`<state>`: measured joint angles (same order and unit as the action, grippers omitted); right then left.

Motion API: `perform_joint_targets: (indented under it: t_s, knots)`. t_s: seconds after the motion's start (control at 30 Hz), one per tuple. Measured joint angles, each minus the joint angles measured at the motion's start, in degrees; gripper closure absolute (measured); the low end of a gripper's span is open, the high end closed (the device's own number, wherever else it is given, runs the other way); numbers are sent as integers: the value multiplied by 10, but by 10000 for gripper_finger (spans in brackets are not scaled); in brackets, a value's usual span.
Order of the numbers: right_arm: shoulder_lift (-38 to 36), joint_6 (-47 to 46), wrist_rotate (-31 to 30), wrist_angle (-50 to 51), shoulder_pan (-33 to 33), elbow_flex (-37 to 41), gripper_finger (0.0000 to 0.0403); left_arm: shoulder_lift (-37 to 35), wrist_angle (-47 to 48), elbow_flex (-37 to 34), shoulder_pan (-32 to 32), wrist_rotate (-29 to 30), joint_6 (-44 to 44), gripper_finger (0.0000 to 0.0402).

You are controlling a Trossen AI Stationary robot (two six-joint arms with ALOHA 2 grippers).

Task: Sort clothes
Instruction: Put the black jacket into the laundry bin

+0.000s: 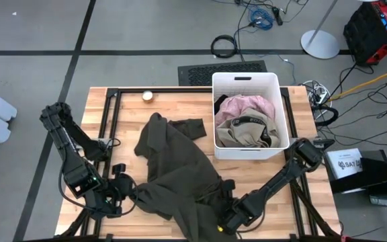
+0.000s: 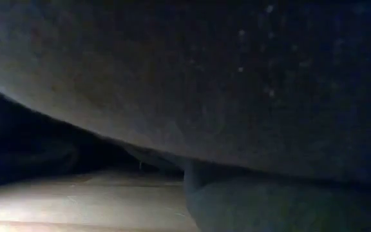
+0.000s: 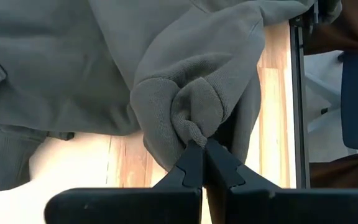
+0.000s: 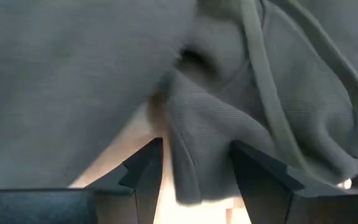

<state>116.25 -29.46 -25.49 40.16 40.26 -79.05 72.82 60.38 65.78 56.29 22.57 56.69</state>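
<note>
dark olive garment (image 1: 177, 171); white bin (image 1: 247, 82) holding pale pink (image 1: 247, 105) and beige clothes (image 1: 237, 134); light wood tabletop (image 1: 123, 128)

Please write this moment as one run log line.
left gripper: shut on olive garment | right gripper: open around its fold | white bin: pink, beige clothes inside

Grey floor (image 1: 146, 27) crossed by dark tape lines around wooden table (image 1: 123, 114). Beyond the table's far edge: black floor vent (image 1: 222, 70), coiled black cable (image 1: 224, 46), blue cable bundle (image 1: 261, 16), round white stand base (image 1: 320, 44), red-and-black case (image 1: 375, 27)
</note>
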Motion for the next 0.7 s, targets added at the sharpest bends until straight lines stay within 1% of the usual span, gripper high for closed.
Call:
perform_joint_targets:
  t_s: [0.07,0.13,0.17,0.27,0.3,0.37,0.47,0.6,0.7]
  knots:
    - [9,-15,10,4,-10,0,234,0,0,0,0,0,0,401]
    - [13,-30,38,11,-20,0,261,0,-1,0,0,0,0,401]
    - [14,-33,53,11,-23,-1,283,0,-1,0,0,1,0,401]
    - [14,-24,81,12,-28,-1,372,0,-4,0,0,12,-3,401]
    - [11,-20,85,14,-28,-1,386,0,-4,0,0,23,-5,401]
    - [4,-25,87,21,-29,-1,391,1,-11,0,0,48,-19,401]
    - [-27,-29,81,45,-28,-2,399,2,-56,0,0,78,-70,401]
    - [-90,-36,24,95,-21,-38,401,2,-128,0,0,89,-145,401]
    - [-143,-10,-36,114,-8,-82,401,2,-162,11,0,100,-192,401]
